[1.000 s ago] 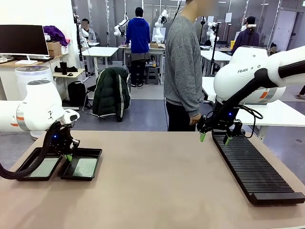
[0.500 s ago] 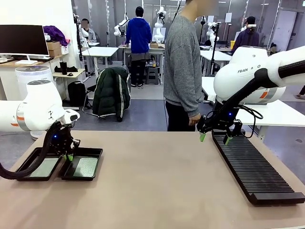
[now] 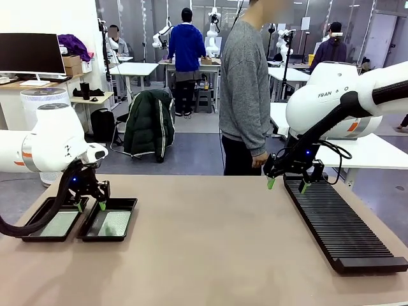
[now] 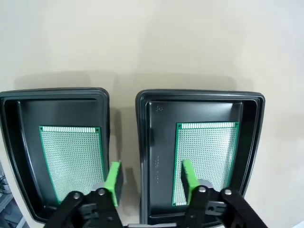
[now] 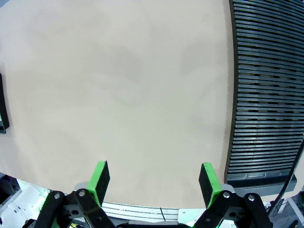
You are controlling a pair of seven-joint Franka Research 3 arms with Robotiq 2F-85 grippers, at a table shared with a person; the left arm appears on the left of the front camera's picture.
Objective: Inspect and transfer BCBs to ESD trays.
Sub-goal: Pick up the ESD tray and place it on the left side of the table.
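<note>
a long black rack (image 3: pixel 341 224) with many thin slots lies on the right side of the big tan table (image 3: pixel 210 248). a person in a grey sweater (image 3: pixel 244 86) stands at the far side.

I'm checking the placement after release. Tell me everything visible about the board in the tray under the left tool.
The board is a thin, flat, pale green rectangle, its face covered in a fine grid of dots with a darker green edge. It lies flat on the floor of the black tray, off-centre, with more bare floor along one long side than the other. The left tool hangs above it, open; one green pad overlaps the board's edge in the left wrist view, and contact cannot be told.
</note>
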